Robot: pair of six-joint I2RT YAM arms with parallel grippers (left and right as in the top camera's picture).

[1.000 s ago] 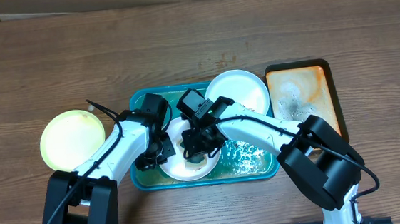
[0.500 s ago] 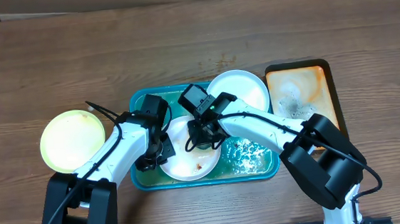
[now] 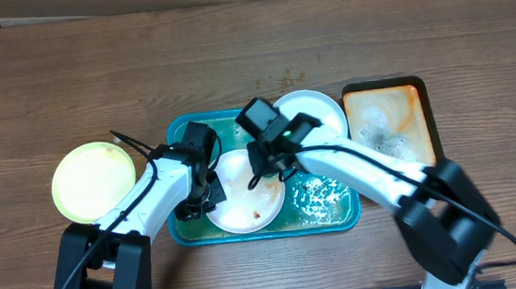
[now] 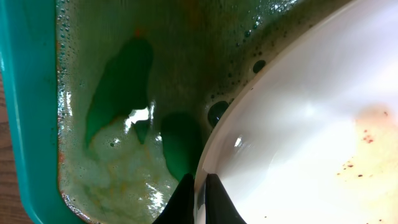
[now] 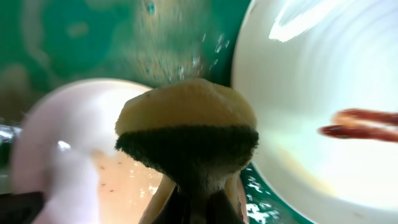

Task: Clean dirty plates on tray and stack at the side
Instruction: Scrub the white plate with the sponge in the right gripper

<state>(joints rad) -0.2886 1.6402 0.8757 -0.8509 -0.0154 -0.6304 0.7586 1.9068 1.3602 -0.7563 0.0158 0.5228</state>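
In the teal tray (image 3: 178, 132) of foamy water lies a white plate (image 3: 233, 202) with brown smears. My left gripper (image 3: 204, 189) is shut on its left rim; in the left wrist view the rim (image 4: 211, 149) runs between the shut fingers of that gripper (image 4: 200, 194). My right gripper (image 3: 263, 172) hovers over the plate's far right edge, shut on a yellow sponge (image 5: 189, 124) with a dark scrub face. A second white plate (image 3: 316, 114) rests on the tray's far right corner and carries a red-brown smear (image 5: 360, 123). The pale yellow-green plate (image 3: 93, 181) sits on the table at the left.
An orange-brown tray (image 3: 390, 125) with a dark rim and grey residue stands right of the teal tray. Foam (image 3: 322, 199) floats in the teal tray's right half. Bare wooden table lies behind and to the far sides.
My right gripper with the sponge has moved off the middle of the held plate, back and to the right, toward its far edge. The left gripper has kept its hold and place.
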